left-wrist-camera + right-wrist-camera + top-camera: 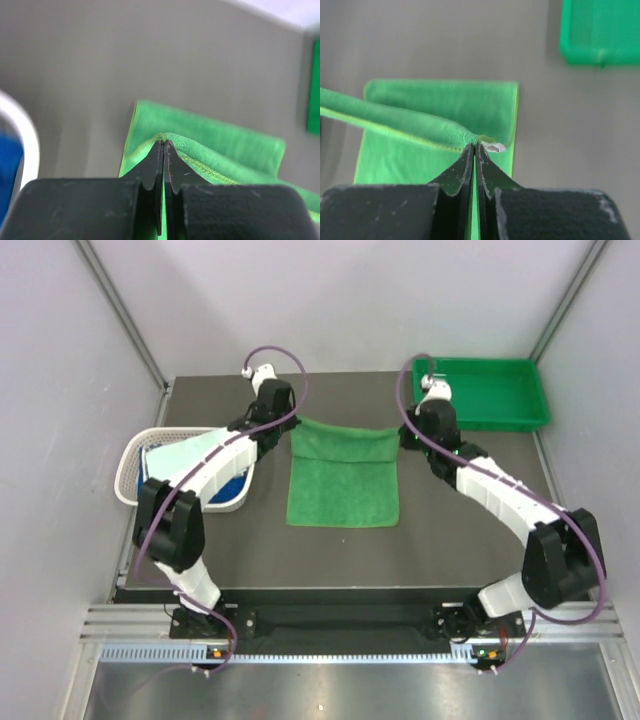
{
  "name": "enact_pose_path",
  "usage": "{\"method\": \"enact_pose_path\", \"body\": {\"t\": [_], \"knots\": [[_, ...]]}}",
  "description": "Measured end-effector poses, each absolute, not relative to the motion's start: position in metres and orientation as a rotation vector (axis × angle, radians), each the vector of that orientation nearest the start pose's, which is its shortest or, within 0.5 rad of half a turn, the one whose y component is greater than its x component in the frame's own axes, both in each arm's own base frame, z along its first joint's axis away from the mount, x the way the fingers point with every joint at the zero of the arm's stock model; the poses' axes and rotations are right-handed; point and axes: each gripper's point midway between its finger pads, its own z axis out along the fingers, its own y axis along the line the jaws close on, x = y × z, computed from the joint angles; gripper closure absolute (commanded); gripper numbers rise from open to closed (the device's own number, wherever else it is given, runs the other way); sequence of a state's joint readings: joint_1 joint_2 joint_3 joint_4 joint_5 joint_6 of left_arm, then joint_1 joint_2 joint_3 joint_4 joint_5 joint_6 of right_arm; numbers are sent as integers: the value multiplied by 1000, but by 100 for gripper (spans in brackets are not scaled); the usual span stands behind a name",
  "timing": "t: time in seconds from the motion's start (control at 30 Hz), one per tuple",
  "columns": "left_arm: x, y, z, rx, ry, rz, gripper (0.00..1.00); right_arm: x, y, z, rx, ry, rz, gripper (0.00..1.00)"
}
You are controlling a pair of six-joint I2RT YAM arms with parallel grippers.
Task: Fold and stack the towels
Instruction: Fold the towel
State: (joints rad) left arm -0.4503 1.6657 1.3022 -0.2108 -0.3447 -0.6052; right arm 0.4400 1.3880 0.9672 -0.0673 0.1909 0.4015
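Left hand (pixel 164 143) and right hand (pixel 474 146) each pinch a far corner of the green towel (pixel 343 485), its lifted edge running left-right.

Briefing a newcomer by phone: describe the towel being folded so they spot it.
On the table, at its middle, lies the bright green towel. Unlike the rigid green tray, it is soft, pinched by the left gripper and right gripper.
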Motion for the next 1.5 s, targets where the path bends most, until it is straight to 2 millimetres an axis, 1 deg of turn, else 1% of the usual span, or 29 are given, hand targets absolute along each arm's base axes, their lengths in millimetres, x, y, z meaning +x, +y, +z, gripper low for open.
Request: {"method": "enact_pose_path", "body": {"t": [0.07, 0.1, 0.17, 0.27, 0.33, 0.4, 0.5, 0.67, 0.8, 0.9, 1.07, 1.33, 1.5], "knots": [[480, -176, 194, -373, 2044, -275, 100, 419, 161, 198, 70, 2021, 322, 100], [493, -178, 199, -367, 2026, -288, 100, 434, 160, 208, 67, 1998, 322, 100], [520, -171, 207, -379, 1989, -300, 100, 461, 158, 226, 58, 1952, 323, 100], [550, -170, 216, -371, 1943, -330, 100, 493, 156, 249, 41, 1894, 326, 100], [566, -171, 223, -363, 1917, -354, 100, 507, 157, 260, 27, 1866, 327, 100], [577, -172, 229, -354, 1896, -371, 100, 519, 157, 269, 16, 1841, 325, 100], [586, -175, 241, -335, 1859, -399, 100, 525, 156, 274, 4, 1827, 322, 100], [589, -178, 252, -317, 1831, -422, 100, 527, 154, 273, -5, 1827, 317, 100], [590, -178, 253, -315, 1825, -428, 100, 527, 153, 273, -5, 1826, 317, 100], [586, -178, 251, -311, 1829, -432, 100, 526, 153, 272, -5, 1828, 317, 100], [570, -176, 251, -302, 1840, -445, 100, 515, 151, 272, -6, 1832, 320, 100], [542, -172, 273, -289, 1813, -481, 100, 492, 146, 281, -1, 1816, 340, 100], [528, -170, 275, -288, 1812, -499, 100, 480, 144, 275, 6, 1828, 353, 100]]}}
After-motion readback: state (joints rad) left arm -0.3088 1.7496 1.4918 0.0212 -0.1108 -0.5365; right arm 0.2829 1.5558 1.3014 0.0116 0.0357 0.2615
